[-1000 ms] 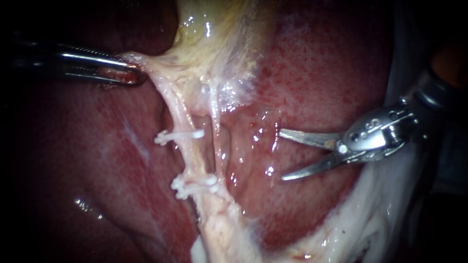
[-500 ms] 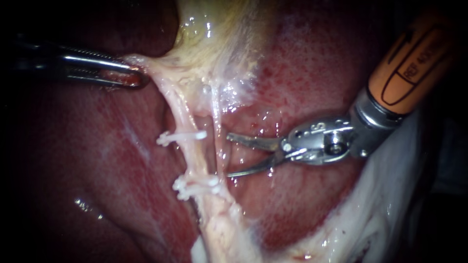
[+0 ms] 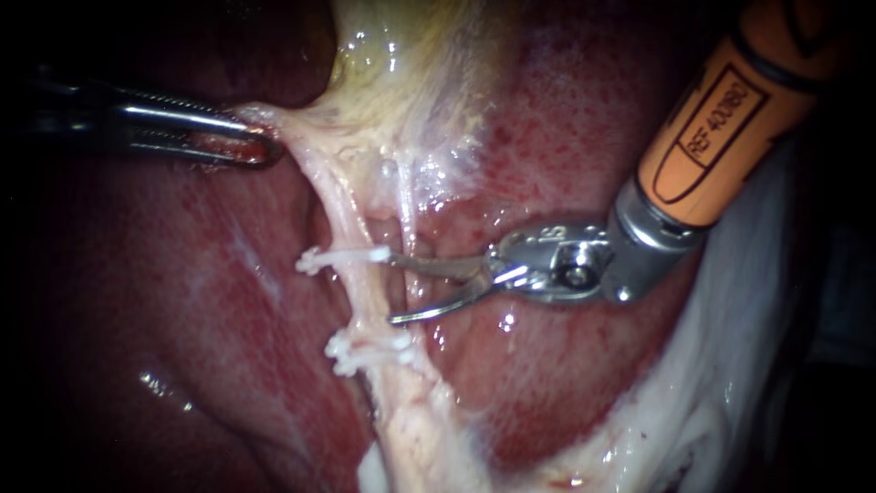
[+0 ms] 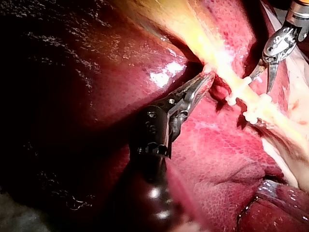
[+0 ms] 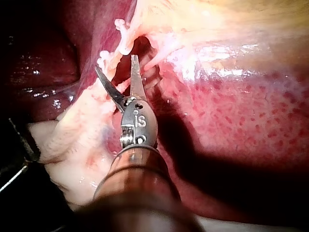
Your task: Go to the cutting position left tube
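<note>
Left instrument (image 3: 263,146): comes in from the left edge of the endoscope view; its jaws are clamped from two sides on a pale flap (image 3: 274,123) drawn sideways off the lower end of the gallbladder (image 3: 411,82).
Right instrument (image 3: 394,290): comes in from the upper right, with an orange sleeve (image 3: 712,128) above its metal wrist; its two thin curved jaws stand apart with a clear gap and grip nothing.
Left tube (image 3: 362,285): a pale cord running from the flap down over the liver (image 3: 182,301), taut and slightly slanted.
Upper clip (image 3: 342,256): white, across the left tube; the right instrument's upper jaw tip touches or nearly touches its end.
Lower clip (image 3: 365,349): white, across the same tube, further down; the lower jaw tip lies just above it.
Cutting spot: the open jaws point at the stretch of left tube between the two clips, with their tips just beside it; I cannot tell whether the tube is already inside the gap.
Right tube (image 3: 402,219): a thinner strand just beside the left one, crossing the jaws near their tips.
Right wrist view: pale tissue shows between the spread jaws (image 5: 115,63).
</note>
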You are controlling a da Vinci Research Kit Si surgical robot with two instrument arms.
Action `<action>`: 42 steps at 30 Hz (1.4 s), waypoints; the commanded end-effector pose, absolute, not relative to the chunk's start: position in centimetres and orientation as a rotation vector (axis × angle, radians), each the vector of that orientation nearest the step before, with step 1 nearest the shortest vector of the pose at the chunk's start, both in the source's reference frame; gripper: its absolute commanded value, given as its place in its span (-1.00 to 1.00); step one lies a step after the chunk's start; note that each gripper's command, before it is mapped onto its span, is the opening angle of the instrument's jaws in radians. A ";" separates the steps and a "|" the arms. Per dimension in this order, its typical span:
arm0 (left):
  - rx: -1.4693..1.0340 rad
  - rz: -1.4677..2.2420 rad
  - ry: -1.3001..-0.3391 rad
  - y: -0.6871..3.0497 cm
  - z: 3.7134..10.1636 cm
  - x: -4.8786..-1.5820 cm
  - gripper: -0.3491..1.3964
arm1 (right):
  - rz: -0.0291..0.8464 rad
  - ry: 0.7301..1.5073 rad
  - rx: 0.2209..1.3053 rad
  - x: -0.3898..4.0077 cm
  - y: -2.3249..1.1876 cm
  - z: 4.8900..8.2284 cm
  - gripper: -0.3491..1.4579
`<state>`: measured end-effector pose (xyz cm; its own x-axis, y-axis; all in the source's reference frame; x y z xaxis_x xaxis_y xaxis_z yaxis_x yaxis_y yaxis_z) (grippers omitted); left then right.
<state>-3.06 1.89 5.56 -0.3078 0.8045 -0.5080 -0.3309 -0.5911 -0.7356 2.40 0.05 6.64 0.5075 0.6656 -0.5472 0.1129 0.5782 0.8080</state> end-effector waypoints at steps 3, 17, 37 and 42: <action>-1.172 1.966 -0.665 1.89 5.57 -3.06 -1.00 | 0.393 0.996 0.926 2.43 -0.01 6.74 0.97; -1.172 1.966 -0.666 1.88 5.59 -3.08 -1.00 | 0.360 1.002 0.960 2.56 -0.01 6.81 0.97; -1.172 1.966 -0.665 1.88 5.59 -3.10 -1.00 | 0.327 1.069 1.012 3.05 0.03 6.78 0.93; -1.172 1.966 -0.665 1.88 5.59 -3.10 -1.00 | 0.328 1.080 1.016 3.12 0.04 6.78 0.93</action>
<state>-3.10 1.88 5.59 -0.3087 0.8039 -0.5084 -0.3295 -0.5918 -0.7356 3.14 0.04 6.78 0.4744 0.6681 -0.5732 0.2368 0.5302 0.8141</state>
